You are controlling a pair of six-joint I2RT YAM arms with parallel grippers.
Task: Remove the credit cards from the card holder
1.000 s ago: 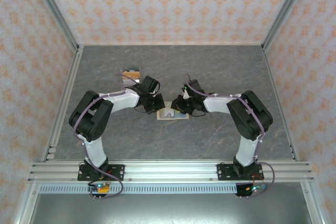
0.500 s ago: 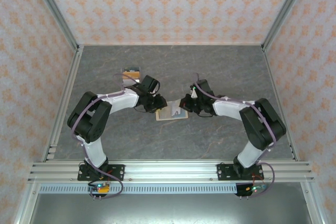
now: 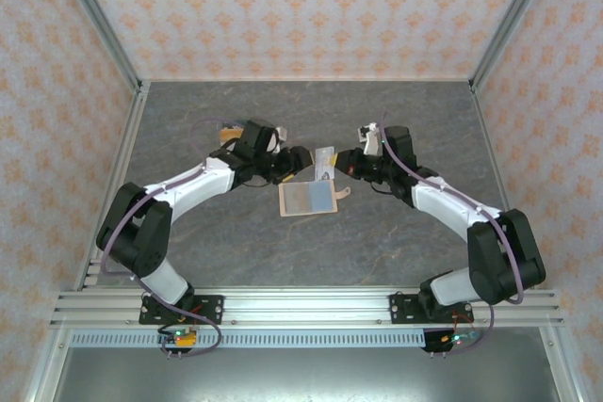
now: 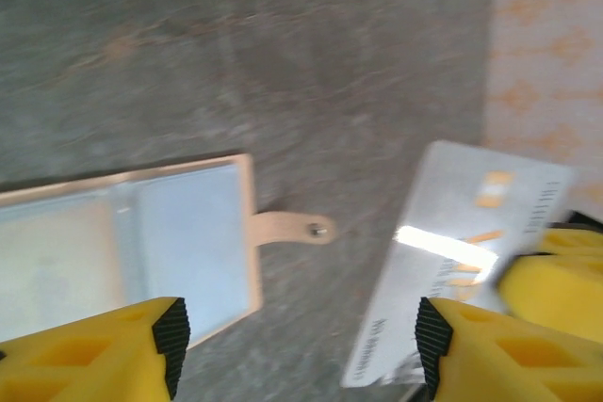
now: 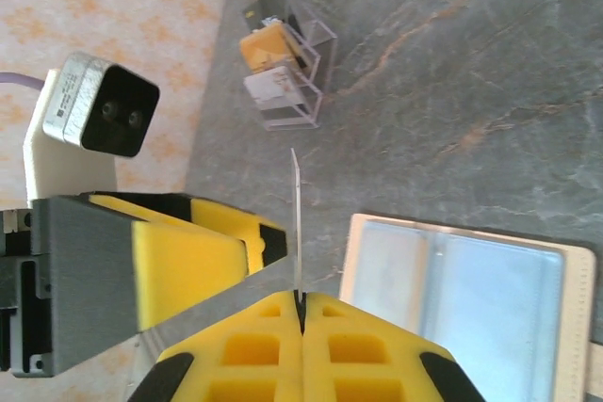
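Observation:
The card holder lies spread open on the table, pale blue pockets up and its snap tab pointing right. My right gripper is shut on a grey-white credit card, held clear of the holder above the table behind it. In the right wrist view the card stands edge-on, rising from the closed jaws. My left gripper is open just left of the card, and the card lies by its right fingertip. The holder is off its left finger.
A clear plastic stand holding black, orange and white cards sits at the back left, partly hidden under my left arm in the top view. Aluminium frame rails and patterned walls close in the grey table.
My right gripper has drawn the grey-white card out of the holder and carried it up and back. My left gripper has let go of the holder, opened, and moved back beside the card.

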